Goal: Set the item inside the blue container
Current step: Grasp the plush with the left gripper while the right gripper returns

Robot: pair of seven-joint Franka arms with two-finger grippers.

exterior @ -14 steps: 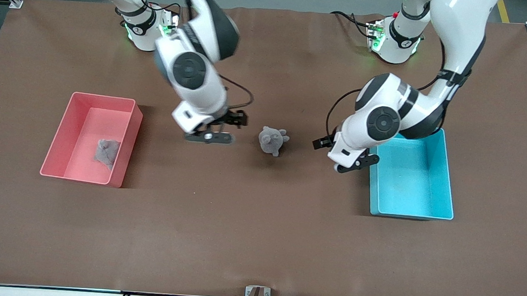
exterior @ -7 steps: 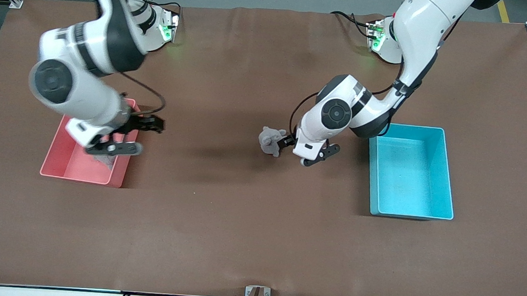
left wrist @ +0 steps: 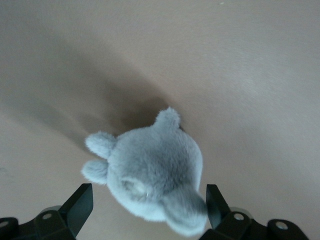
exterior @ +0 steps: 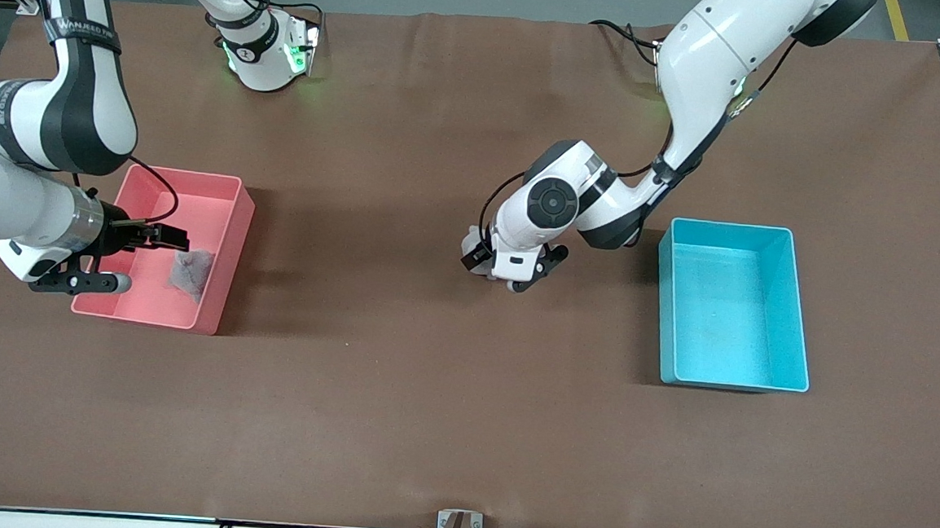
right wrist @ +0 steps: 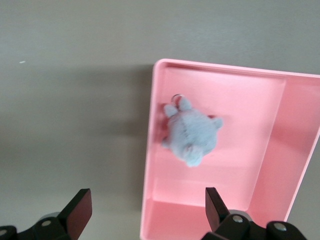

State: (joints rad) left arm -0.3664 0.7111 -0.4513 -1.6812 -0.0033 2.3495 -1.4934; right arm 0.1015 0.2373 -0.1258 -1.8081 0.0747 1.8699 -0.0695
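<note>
Right end effector (exterior: pixel 115 259) hangs over the pink bin (exterior: pixel 226 186) with its fingers spread wide and nothing in them; a grey plush (exterior: pixel 190 270) lies in that bin. Mid-tabletop (exterior: pixel 397 390), the left end effector (exterior: pixel 510 273) sits low over another grey toy (left wrist: pixel 150 172), fingers open on either side of it, not squeezing. The blue container (exterior: pixel 793 316) is toward the left arm's end.

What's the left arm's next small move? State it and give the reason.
Probably lower the left gripper a little and close it on the grey plush toy. Its fingers are open on either side of the toy, which lies on the table, outside the empty blue container. The right gripper is still moving over the pink bin.
</note>
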